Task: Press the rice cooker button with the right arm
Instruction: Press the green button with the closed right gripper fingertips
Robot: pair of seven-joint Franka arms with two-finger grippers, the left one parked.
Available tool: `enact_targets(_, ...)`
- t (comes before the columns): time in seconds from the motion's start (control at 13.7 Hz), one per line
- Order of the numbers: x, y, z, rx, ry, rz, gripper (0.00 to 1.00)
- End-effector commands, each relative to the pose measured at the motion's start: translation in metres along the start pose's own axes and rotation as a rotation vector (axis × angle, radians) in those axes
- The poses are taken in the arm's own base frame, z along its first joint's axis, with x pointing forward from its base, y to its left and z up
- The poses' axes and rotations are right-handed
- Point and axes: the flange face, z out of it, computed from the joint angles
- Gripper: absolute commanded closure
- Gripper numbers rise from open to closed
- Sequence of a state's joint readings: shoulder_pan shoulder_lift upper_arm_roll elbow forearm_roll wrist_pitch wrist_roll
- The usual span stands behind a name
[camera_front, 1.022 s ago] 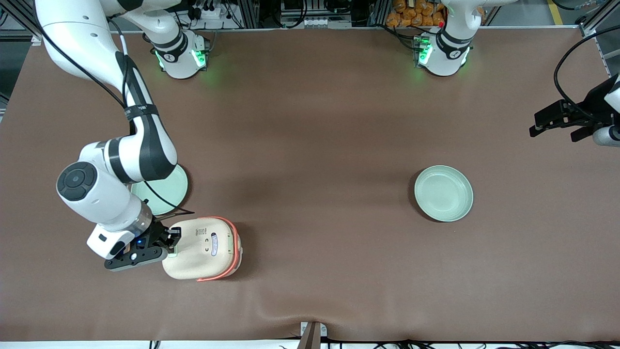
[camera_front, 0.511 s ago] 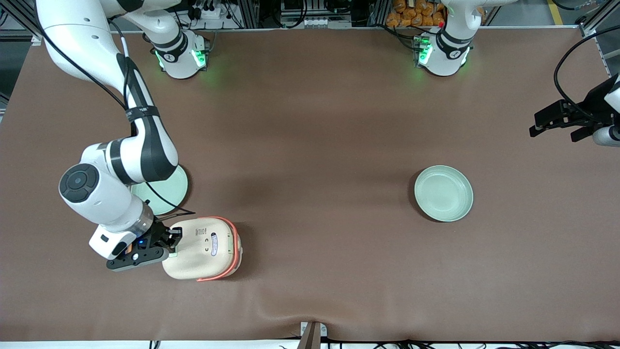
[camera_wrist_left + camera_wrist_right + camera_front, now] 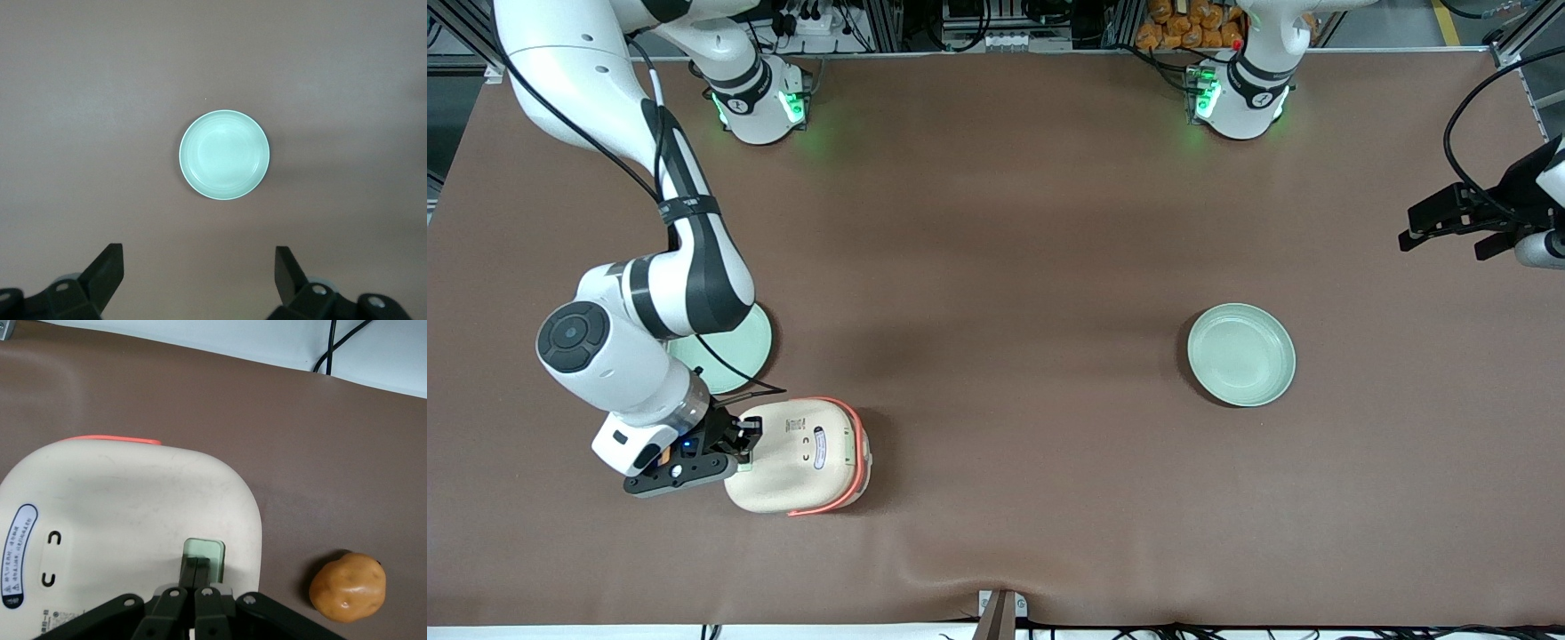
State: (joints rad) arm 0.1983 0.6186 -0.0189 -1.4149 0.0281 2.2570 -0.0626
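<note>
Near the table's (image 3: 996, 222) front edge, toward the working arm's end, the rice cooker (image 3: 800, 455) sits with its red handle band facing the table's middle. The right arm (image 3: 618, 356) reaches down over it, and the gripper (image 3: 740, 449) is at the cooker's outer end, its two fingers (image 3: 197, 577) pressed together with nothing between them, tips resting on the button (image 3: 203, 555).

Over the last second the wrist has crept only slightly toward the cooker and has almost stopped; the cooker itself has not slid or turned. That suggests the press is under way or at its deepest, with the lid not yet showing any response, so the job looks close to done but not confirmed.

A small brown potato (image 3: 347, 585) lies on the table just beside the cooker, apart from it. One green plate (image 3: 734, 347) lies partly under the arm's elbow, farther from the front camera than the cooker; another plate (image 3: 1240, 354) lies well apart toward the parked arm's end. Room above the cooker is open, so lifting straight up is likely the safest way out.
</note>
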Motion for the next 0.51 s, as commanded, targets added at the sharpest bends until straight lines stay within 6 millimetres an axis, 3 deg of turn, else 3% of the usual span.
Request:
enact_targets(0.0, -0.010, 0.011, 0.028, 0.006, -0.034, 0.010, 1.00)
enact_targets(0.44, -0.002, 0.007, 0.008, 0.011, -0.002, 0.020, 1.00)
